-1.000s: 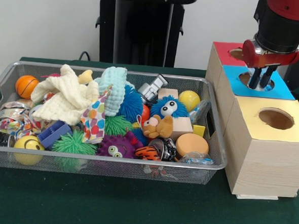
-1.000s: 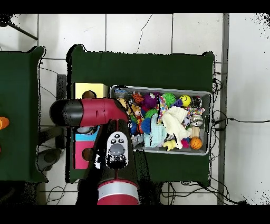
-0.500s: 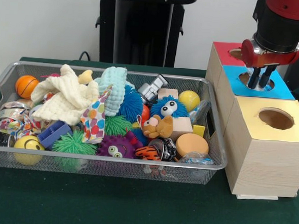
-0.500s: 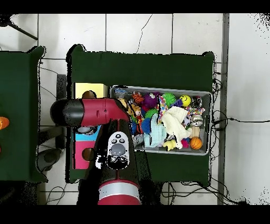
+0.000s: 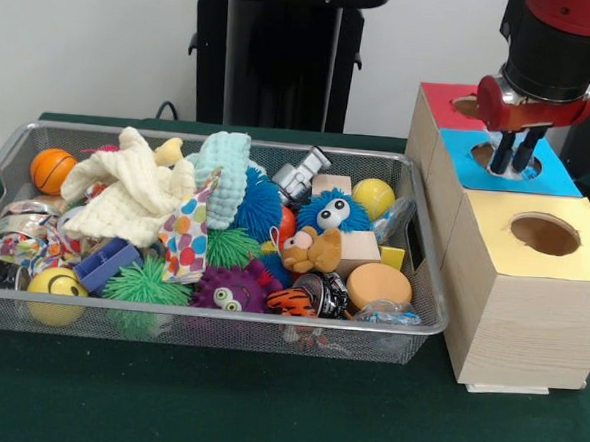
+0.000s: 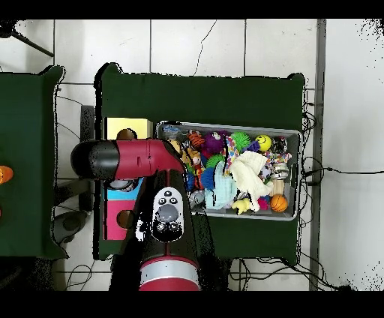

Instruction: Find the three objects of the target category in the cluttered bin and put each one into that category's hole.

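The red and black arm is hanging its fingers (image 5: 511, 162) just over the round hole in the blue-topped box (image 5: 553, 175); the two dark prongs are standing close together with a clear, whitish plastic item between them. Beside them, the yellow-topped wooden box (image 5: 516, 295) and the red-topped box (image 5: 439, 100) are showing their own holes. Well off to the fingers' side, the wire mesh bin (image 5: 218, 332) is brimming with spiky rubber balls, a cream knitted cloth (image 5: 126, 196) and a smooth orange disc (image 5: 377, 284). Overhead, the arm is hiding part of the blue box.
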Available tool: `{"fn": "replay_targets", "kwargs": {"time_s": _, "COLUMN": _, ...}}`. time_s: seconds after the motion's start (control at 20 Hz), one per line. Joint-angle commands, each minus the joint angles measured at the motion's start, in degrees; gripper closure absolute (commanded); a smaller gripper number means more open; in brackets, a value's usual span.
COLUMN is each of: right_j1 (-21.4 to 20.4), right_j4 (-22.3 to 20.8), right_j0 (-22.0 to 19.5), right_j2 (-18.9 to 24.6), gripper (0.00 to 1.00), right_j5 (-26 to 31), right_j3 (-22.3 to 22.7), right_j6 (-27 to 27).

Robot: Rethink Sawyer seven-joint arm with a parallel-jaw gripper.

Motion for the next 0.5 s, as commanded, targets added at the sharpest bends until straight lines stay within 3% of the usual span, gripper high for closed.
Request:
{"fn": "replay_targets", "kwargs": {"time_s": 0.05, "right_j1": 0.59, "right_j4": 0.45, "right_j0": -1.59, "right_j2": 3.13, "gripper": 1.00, "right_j5": -0.97, "right_j3": 2.65, "right_j6": 7.13}}
{"fn": "replay_targets", "kwargs": {"time_s": 0.5, "right_j1": 1.08, "right_j4": -0.57, "right_j0": -1.58, "right_j2": 2.79, "gripper": 1.00, "right_j5": -1.54, "right_j3": 1.54, "right_j6": 6.63}}
